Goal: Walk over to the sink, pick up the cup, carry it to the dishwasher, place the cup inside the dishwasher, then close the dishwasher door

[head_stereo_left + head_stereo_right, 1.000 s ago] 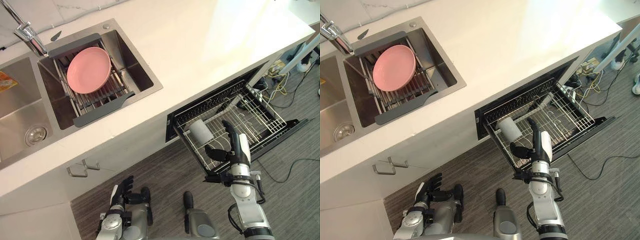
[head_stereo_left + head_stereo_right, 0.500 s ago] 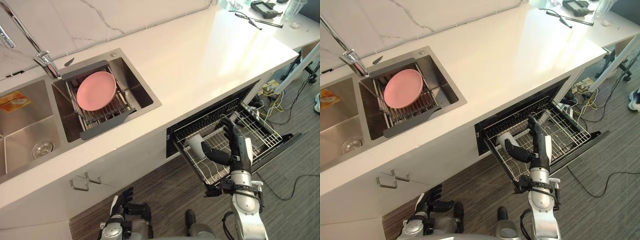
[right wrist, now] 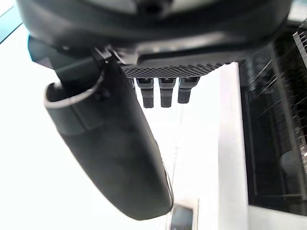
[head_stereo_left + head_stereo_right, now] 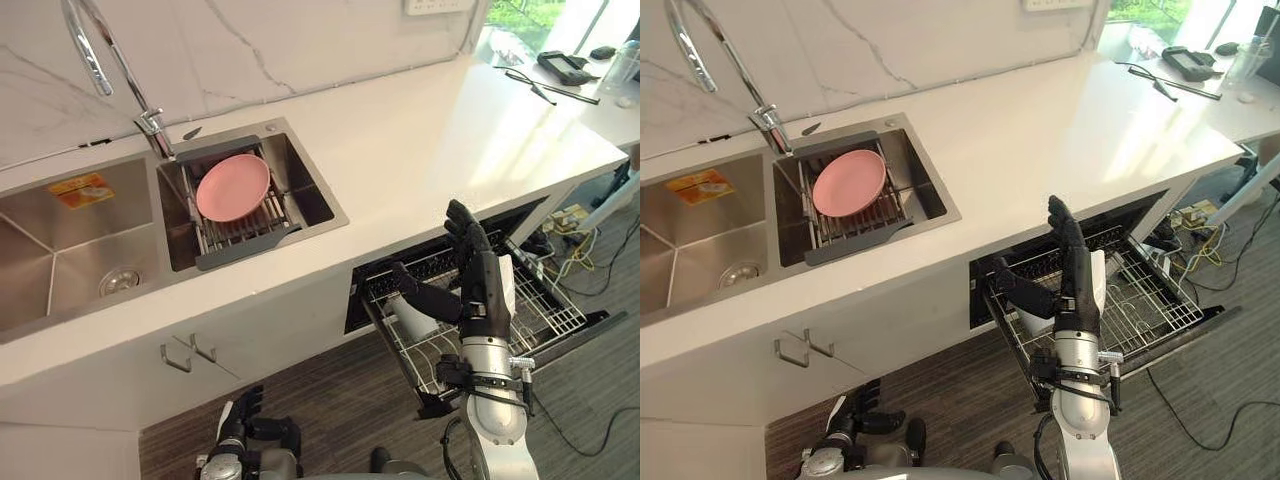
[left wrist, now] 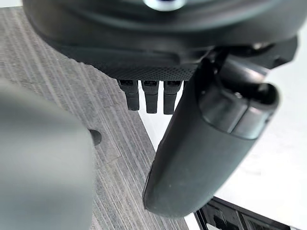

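Observation:
The pale cup (image 4: 411, 322) lies on its side at the back left of the pulled-out dishwasher rack (image 4: 545, 312). My right hand (image 4: 478, 282) is raised above that rack in front of the counter edge, fingers straight and thumb spread, open and holding nothing. Its thumb crosses in front of the cup without touching it. In the right wrist view the fingers (image 3: 160, 91) are straight over the white counter. My left hand (image 4: 241, 418) hangs low by the floor under the cabinet, relaxed and empty. The dishwasher door (image 4: 592, 327) is folded down.
A pink plate (image 4: 233, 186) rests on a drain rack in the right sink basin (image 4: 320, 200), below the faucet (image 4: 150, 122). The white countertop (image 4: 450, 130) runs above the dishwasher. Cables lie on the floor at the right. A cabinet handle (image 4: 188, 352) juts out below the sink.
The camera has tilted up toward the wall. My right hand has risen from beside the cup to above the rack, still open. The cup stays lying in the rack.

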